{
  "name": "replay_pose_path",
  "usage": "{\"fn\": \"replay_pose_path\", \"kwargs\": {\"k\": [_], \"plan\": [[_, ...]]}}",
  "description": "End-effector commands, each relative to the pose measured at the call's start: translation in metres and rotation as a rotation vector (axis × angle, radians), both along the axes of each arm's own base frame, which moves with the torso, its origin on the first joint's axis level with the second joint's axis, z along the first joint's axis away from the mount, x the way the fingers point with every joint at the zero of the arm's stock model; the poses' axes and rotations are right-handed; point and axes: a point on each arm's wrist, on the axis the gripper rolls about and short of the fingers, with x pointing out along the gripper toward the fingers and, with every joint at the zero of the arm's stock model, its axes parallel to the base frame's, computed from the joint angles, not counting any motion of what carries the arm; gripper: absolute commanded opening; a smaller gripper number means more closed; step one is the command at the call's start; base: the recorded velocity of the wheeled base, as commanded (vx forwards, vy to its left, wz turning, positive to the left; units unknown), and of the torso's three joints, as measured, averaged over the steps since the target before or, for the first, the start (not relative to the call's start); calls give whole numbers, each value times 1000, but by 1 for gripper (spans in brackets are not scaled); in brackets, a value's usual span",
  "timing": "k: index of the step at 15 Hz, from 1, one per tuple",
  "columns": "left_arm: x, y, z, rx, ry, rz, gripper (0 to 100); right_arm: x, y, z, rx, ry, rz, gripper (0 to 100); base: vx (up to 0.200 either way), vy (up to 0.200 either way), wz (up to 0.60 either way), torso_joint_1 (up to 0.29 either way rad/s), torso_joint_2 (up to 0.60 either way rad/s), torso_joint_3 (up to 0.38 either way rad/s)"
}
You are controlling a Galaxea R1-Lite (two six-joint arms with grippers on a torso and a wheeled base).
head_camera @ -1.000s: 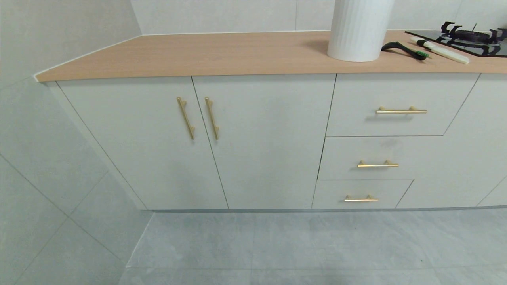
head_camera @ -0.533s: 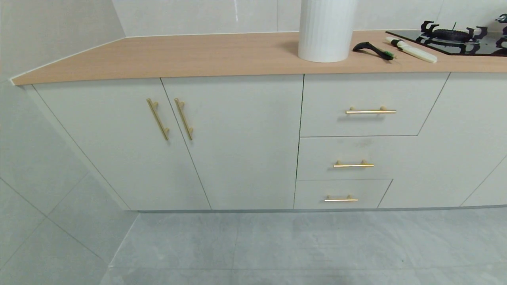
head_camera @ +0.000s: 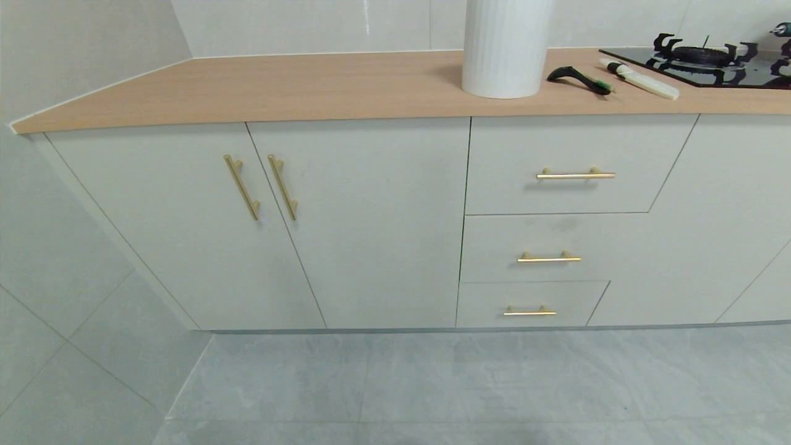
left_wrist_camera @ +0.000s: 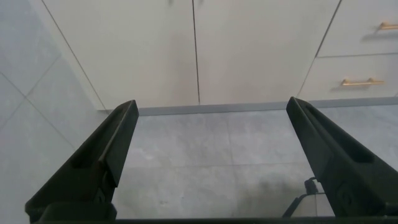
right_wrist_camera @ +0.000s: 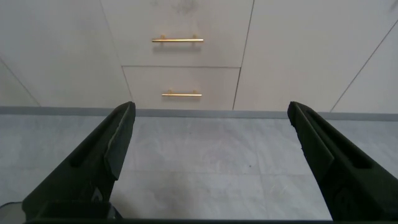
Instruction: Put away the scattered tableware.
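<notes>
As the head camera swings across, the whole counter slides left in view, though nothing on it has moved: the black-handled utensil (head_camera: pixel 578 78) and the white utensil (head_camera: pixel 639 78) lie side by side on the countertop (head_camera: pixel 278 86), between the ribbed white container (head_camera: pixel 503 49) and the hob (head_camera: pixel 710 62). Left gripper (left_wrist_camera: pixel 211 106) and right gripper (right_wrist_camera: pixel 211 106) hang wide open, empty, low over the floor, so pickup looks some way off
</notes>
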Motion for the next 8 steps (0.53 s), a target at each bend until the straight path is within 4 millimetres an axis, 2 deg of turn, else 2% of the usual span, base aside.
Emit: {"fn": "replay_pose_path", "kwargs": {"k": [1,8], "plan": [[0,0,0,-2,1,0,100,0,0,0,0,1,-1,100,200,0,0,2,2,2],[0,0,0,-6,1,0,100,0,0,0,0,1,-1,100,200,0,0,3,4,2]]}}
